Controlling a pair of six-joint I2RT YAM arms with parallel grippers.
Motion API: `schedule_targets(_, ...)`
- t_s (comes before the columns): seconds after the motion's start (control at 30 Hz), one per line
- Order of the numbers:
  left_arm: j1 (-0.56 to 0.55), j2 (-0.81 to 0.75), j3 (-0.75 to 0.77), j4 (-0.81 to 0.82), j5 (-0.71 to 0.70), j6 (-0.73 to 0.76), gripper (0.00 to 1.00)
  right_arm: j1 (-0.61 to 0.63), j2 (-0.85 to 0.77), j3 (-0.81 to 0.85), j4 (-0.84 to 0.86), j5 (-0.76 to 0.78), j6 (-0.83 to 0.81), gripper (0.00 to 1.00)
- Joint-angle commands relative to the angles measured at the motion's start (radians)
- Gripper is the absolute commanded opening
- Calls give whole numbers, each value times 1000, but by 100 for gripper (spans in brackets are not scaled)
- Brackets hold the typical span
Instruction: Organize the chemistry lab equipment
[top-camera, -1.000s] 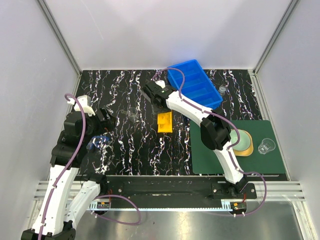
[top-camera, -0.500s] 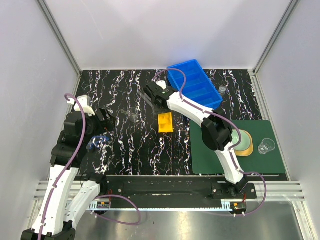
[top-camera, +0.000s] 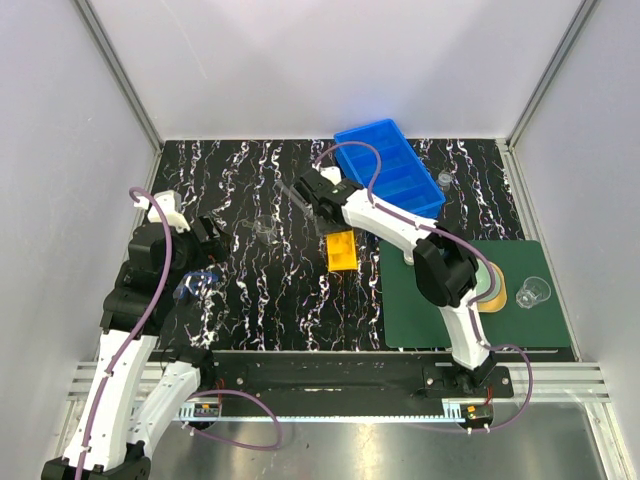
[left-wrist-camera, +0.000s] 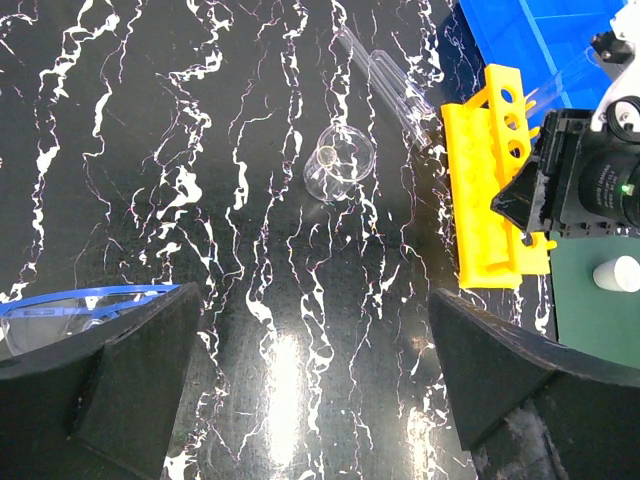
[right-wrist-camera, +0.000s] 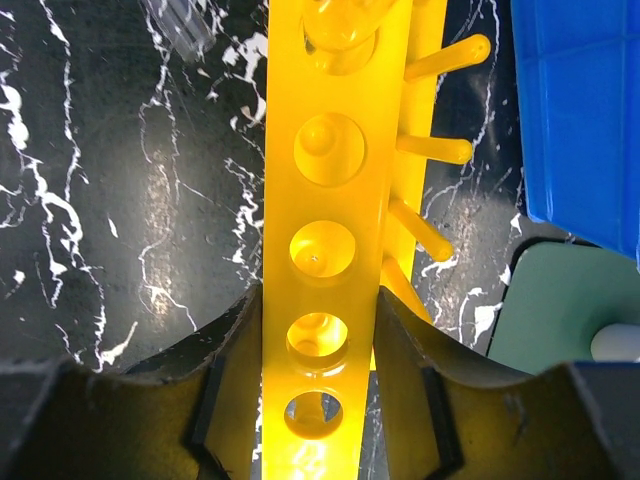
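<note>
Clamping the yellow rack in the right gripper, one finger against each long side, close to one end of the row of holes. Impossible to tell whether raised off the surface or resting on it. Seen from above, placed just in front of the blue divided bin, at the left edge of the dark green mat.

Keeping the left gripper spread wide with nothing between the fingers, hovering over the left part of the surface, well apart from the rack.

Further out, just beside the rack's far end: clear glass tubes lying flat. Near those, a small clear beaker, upright or tipped being hard to say. On the mat: a small white round piece and, well to the right, a second beaker. No glassware visible in the bin from above.

Judged as early in the task, in the step of repositioning the rack, probably to give the tubes somewhere to go.

Next move likely calling for setting the rack down level, holes up, clear of the tubes, then opening straight off both sides at once. Worth watching: light plastic prone to tilting or sliding on release, and round glass prone to rolling if nudged.
</note>
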Motion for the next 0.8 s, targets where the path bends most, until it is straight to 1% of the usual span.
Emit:
schedule_targets(0.0, -6, 6, 18, 13, -30, 12, 99, 6, -89, -59, -16, 33, 0, 27)
schedule_targets(0.23, -8, 16, 20, 15, -43, 12, 99, 16, -184, -183, 35, -20, -1, 26)
schedule_targets(0.4, -9, 21, 23, 13, -49, 14, 99, 51, -250, -283, 59, -36, -57, 27)
schedule_targets(0.57, -9, 24, 23, 13, -53, 20, 99, 79, -336, -398, 113, -115, -122, 27)
schedule_targets(0.77, -11, 33, 26, 13, -59, 23, 99, 110, -422, -492, 156, -232, -172, 26)
